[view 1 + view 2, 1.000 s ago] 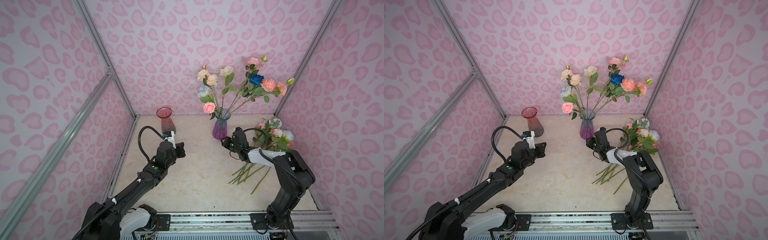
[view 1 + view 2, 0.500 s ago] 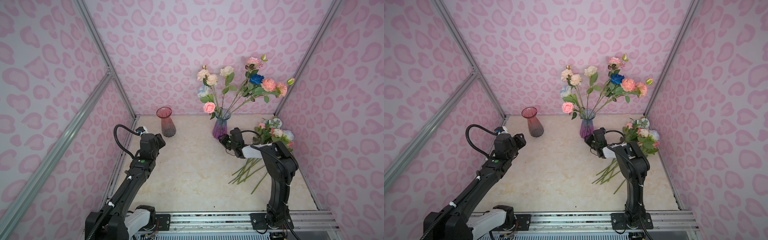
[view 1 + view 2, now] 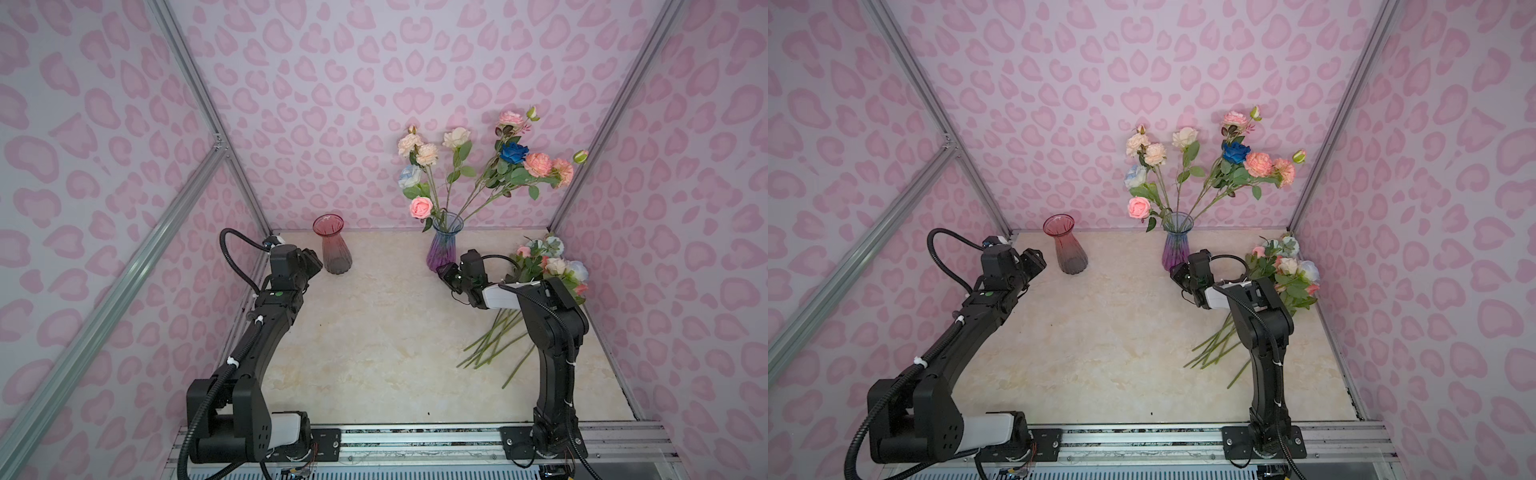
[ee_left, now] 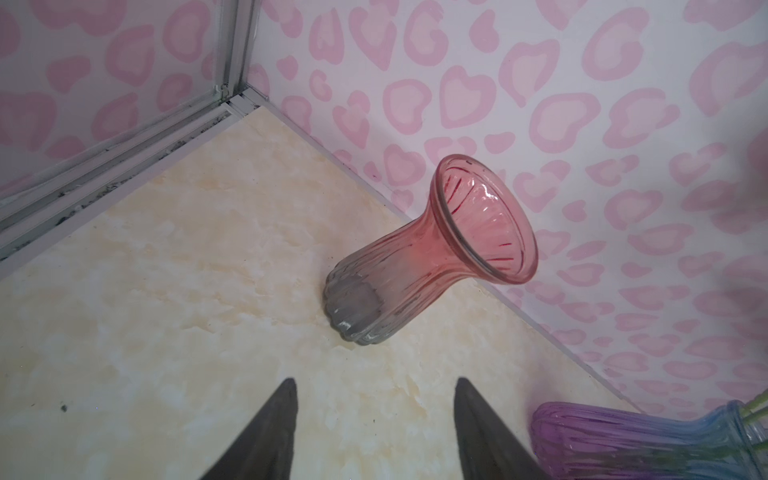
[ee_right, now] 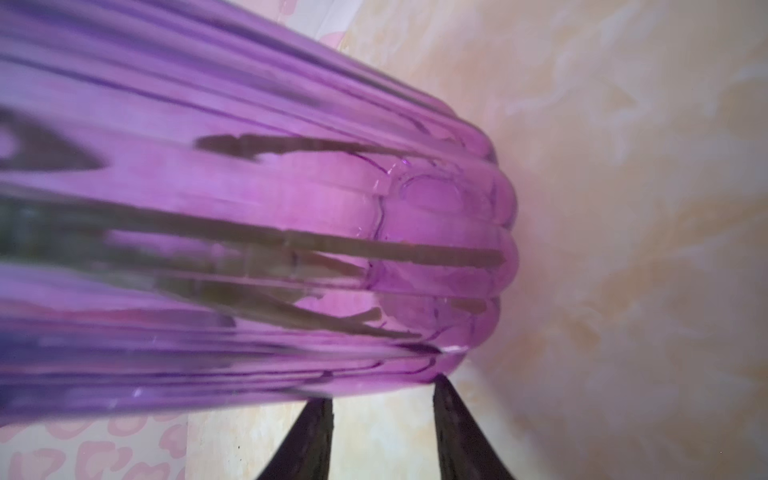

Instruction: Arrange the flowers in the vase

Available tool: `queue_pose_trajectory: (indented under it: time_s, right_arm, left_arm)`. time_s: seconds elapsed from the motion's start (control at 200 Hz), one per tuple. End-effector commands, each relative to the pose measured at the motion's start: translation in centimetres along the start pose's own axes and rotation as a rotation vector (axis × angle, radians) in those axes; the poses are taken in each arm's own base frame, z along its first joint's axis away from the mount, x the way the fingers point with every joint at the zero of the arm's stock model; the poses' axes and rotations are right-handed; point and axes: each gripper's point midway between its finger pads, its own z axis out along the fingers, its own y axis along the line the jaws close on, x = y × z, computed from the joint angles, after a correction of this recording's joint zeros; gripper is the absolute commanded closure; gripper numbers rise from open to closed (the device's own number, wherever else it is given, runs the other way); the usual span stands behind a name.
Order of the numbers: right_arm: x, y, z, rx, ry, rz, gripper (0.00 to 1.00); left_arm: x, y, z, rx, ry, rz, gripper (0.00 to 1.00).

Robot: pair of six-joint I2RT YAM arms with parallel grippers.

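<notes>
Right wrist view: right hand [image 5: 382,395] apart, empty, tips at purple vase [image 5: 291,228] base. Loose flowers [image 3: 544,270] lie by surface's [image 3: 374,353] right edge, partly behind right arm [image 3: 552,328]; blooms toward far right corner, stems [image 3: 494,345] toward front. Right arm nearer; left hand [image 4: 374,386] apart, empty.

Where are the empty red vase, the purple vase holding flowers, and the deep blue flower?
red vase [image 3: 335,254]: in a top view, on its ribbed body.
purple vase [image 3: 440,249]: in a top view, on its lower body.
deep blue flower [image 3: 514,153]: in a top view, on its petals.
</notes>
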Motion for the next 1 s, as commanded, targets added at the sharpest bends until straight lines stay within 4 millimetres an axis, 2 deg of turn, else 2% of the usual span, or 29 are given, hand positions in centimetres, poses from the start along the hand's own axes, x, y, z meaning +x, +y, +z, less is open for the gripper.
queue_pose_trajectory:
  time_s: [0.0,0.165,0.18,0.195,0.245,0.295,0.38,0.48,0.705,0.79,0.89,1.0]
  right_arm:
    - [0.0,-0.5,0.1,0.025,0.005,-0.048,0.59]
    - [0.8,-0.2,-1.6,0.012,0.010,-0.057,0.57]
    - [0.9,-0.2,-1.8,0.010,0.010,-0.056,0.57]
    - [1.0,-0.2,-2.1,0.011,0.011,-0.056,0.57]
    - [1.4,-0.2,-2.9,0.008,0.012,-0.057,0.56]
    - [1.9,-0.1,-3.9,0.005,0.017,-0.059,0.56]
    - [3.8,0.2,-6.2,-0.010,0.052,-0.060,0.56]
    - [5.7,2.2,-9.4,-0.019,0.062,-0.169,0.54]
    - [6.3,7.2,-15.6,-0.078,0.021,-0.382,0.52]
    - [6.7,8.0,-17.2,-0.085,0.011,-0.425,0.51]
    - [6.9,7.9,-18.4,-0.089,0.004,-0.434,0.51]
    - [6.9,7.8,-19.6,-0.093,-0.015,-0.444,0.51]
  left_arm:
    - [-1.1,-1.4,1.3,0.053,0.031,-0.014,0.36]
    - [-4.2,-3.9,2.9,0.083,0.071,-0.005,0.31]
    - [-4.0,-3.9,3.2,0.079,0.086,0.003,0.31]
    - [-4.9,-4.7,3.0,0.096,0.079,0.017,0.30]
    - [-5.5,-5.4,3.6,0.090,0.104,0.044,0.29]
    - [-5.7,-5.5,4.1,0.068,0.138,0.064,0.30]
    - [-6.2,-5.2,4.9,0.019,0.180,0.083,0.30]
    - [-6.0,-4.6,5.7,-0.012,0.224,0.095,0.28]
    - [-4.9,-4.2,7.8,-0.026,0.320,0.108,0.28]
    - [-4.4,-4.3,8.7,-0.022,0.351,0.117,0.28]
    - [-3.8,-3.9,9.9,-0.040,0.386,0.124,0.29]
    - [-3.3,-3.4,10.9,-0.056,0.402,0.120,0.35]
